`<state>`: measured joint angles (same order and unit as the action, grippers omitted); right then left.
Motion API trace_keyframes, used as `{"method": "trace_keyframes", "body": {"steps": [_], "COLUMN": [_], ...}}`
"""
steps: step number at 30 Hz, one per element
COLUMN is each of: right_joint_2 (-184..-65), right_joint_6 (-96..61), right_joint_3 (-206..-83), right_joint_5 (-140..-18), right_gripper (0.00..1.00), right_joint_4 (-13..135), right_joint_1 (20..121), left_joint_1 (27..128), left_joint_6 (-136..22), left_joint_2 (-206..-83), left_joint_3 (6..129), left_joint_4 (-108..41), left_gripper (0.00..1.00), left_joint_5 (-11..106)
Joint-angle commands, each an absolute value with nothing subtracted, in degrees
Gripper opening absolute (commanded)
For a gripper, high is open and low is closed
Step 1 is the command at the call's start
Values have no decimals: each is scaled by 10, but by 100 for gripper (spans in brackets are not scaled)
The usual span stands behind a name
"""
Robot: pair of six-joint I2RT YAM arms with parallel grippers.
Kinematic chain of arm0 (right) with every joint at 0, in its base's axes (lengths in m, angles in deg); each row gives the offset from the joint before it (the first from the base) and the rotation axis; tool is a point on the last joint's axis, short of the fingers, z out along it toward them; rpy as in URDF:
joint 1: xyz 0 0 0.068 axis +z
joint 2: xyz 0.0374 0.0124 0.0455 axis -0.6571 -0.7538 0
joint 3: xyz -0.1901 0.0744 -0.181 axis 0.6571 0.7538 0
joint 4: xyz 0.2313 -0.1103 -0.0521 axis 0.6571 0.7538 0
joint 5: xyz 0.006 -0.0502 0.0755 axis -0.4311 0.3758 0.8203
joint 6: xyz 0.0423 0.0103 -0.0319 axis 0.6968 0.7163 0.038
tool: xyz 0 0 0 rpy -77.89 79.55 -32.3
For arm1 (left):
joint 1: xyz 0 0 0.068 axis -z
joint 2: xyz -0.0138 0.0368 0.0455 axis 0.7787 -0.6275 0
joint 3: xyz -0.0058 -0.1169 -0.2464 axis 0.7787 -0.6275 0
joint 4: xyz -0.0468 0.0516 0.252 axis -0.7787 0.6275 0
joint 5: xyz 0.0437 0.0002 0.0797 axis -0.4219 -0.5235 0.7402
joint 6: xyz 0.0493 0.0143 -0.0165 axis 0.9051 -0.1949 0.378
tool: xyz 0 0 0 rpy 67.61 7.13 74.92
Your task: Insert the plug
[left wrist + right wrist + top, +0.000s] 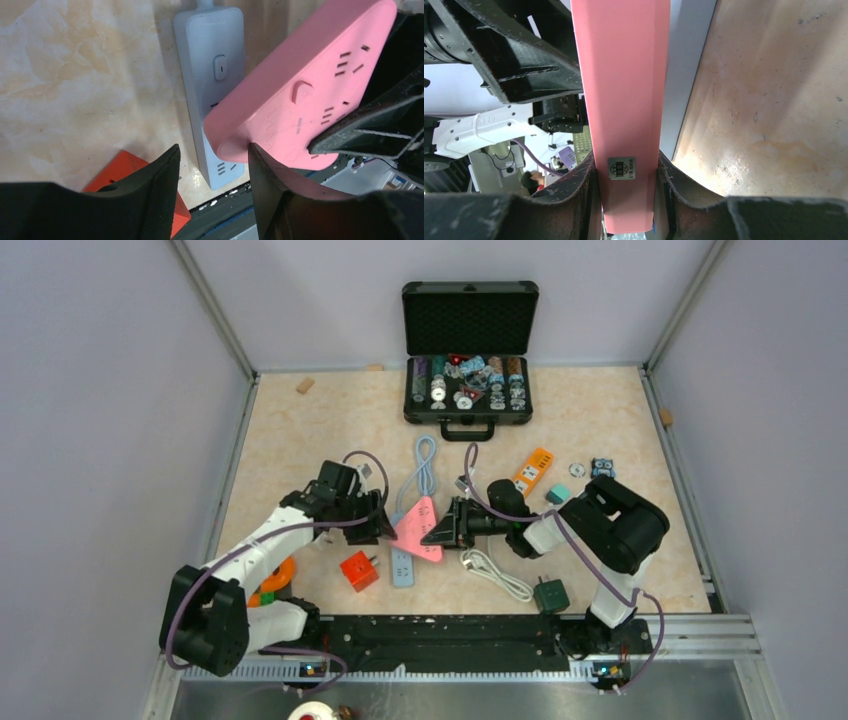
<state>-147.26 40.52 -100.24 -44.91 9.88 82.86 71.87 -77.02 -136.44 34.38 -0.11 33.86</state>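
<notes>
Pink plastic fills both wrist views: one pink power strip (418,528) hangs lifted off the table (300,440), between the two grippers. The right gripper (440,528) has its jaws closed tight on the strip's two flat faces. Its wrist camera sees the strip edge-on, with a small label sitting right at the fingertips (586,172).

The left gripper (378,523) has its jaws parted and grips nothing. The pink strip's rounded corner lies just past its right fingertip, and I cannot tell whether they touch.

Three power strips are in view. Besides the pink one, a pale blue strip (402,566) lies flat beneath both sets of jaws, and an orange strip (533,471) lies well beyond the right gripper.

There are two cube adapters. An orange-red one (358,570) is just outside the left jaws, and a dark green one (550,594) sits to the right of the right gripper.

One white cable (497,578) lies coiled on the table beside the right jaws, in neither gripper. Its plug end is too small to make out.

In the left wrist view the pink strip's far end is hidden behind the right gripper's finger.
</notes>
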Motion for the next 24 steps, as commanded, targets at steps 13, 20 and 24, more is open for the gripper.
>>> {"method": "trace_keyframes", "body": {"steps": [13,20,24], "right_joint_2": [-1465,-1459,-1463], "right_joint_6": [296,243,233], "right_joint_3": [-1026,-1057,-1060], "right_joint_5": [-536,-596,-612], "right_gripper": [19,35,48], "right_joint_4": [330,438,445], "right_joint_1": [827,828,831], "left_joint_1": [776,796,806], "left_joint_6": [-793,-801,-805], "left_joint_2": [-1480,-1517,-1545], "left_joint_3": [337,336,336], "left_joint_4": [-40,-43,-50], "left_gripper": [16,15,15], "left_joint_5": [468,496,511]}}
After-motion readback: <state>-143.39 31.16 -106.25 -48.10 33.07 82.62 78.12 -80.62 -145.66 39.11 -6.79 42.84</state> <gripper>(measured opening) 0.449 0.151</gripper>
